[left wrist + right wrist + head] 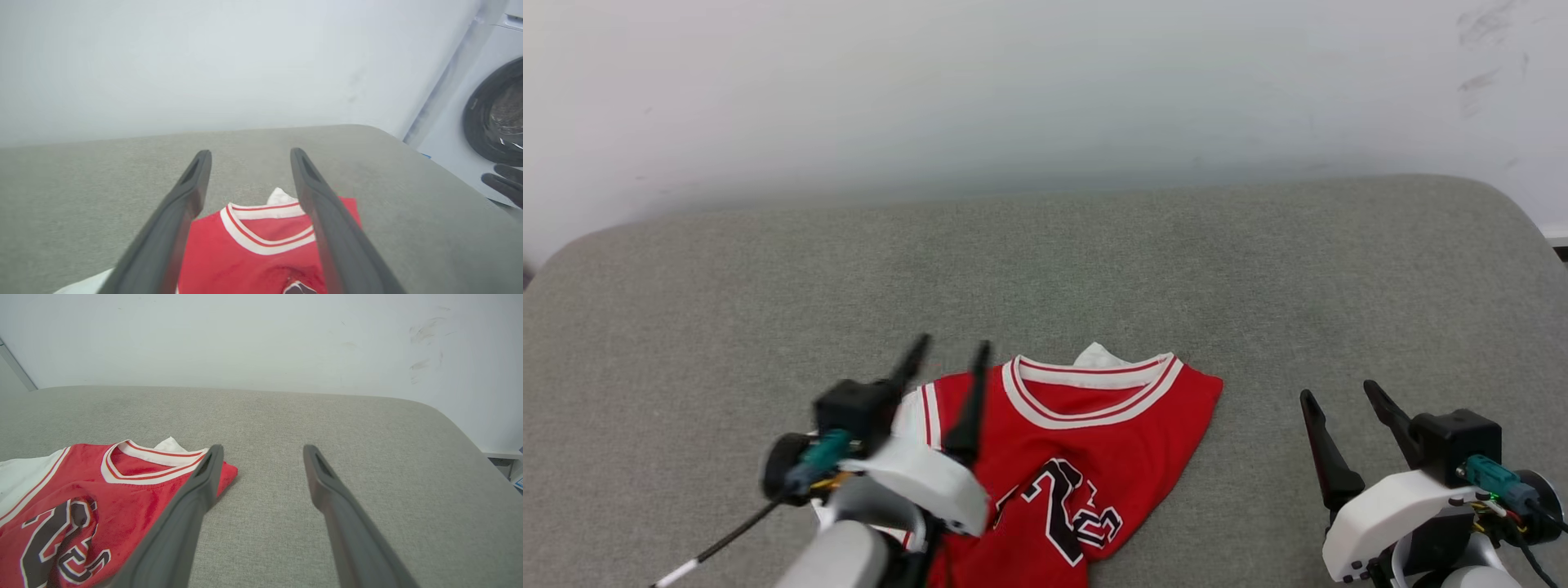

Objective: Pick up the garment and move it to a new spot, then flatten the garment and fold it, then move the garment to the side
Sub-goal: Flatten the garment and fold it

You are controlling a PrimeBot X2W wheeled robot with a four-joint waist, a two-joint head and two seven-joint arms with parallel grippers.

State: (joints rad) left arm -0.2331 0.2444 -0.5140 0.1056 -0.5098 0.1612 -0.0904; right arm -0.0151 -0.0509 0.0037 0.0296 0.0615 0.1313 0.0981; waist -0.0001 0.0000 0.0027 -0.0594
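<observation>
Left gripper (pixel 954 343): closest to the head camera at lower left, on a pale forearm; its two dark fingers are spread apart with nothing between them.
Left gripper and garment: the fingers reach over the left shoulder of the garment (pixel 1086 441), where the white sleeve (pixel 913 412) meets the red; they are held well above the cloth, not touching it. In the left wrist view the collar (pixel 261 241) shows in the gap between the two fingers.
Right gripper (pixel 1338 392): at lower right, fingers likewise spread and empty, over bare cloth-covered surface.
Right gripper and garment: it stands to the right of the shirt, apart from it; in the right wrist view one finger crosses in front of the shirt's near shoulder corner.
Garment: lies front up near the front edge, collar toward the wall, a small white flap poking out behind the collar. The right side is drawn in and creased, so the black, white-outlined number (pixel 1070 510) is rumpled.
Surface (pixel 1094 261): grey woven padded top with rounded far corners.
Wall (pixel 1013 82): pale, with dark scuffs at upper right.
Washing machine (pixel 498 114): white with a dark round door, beyond the surface's right end in the left wrist view.
</observation>
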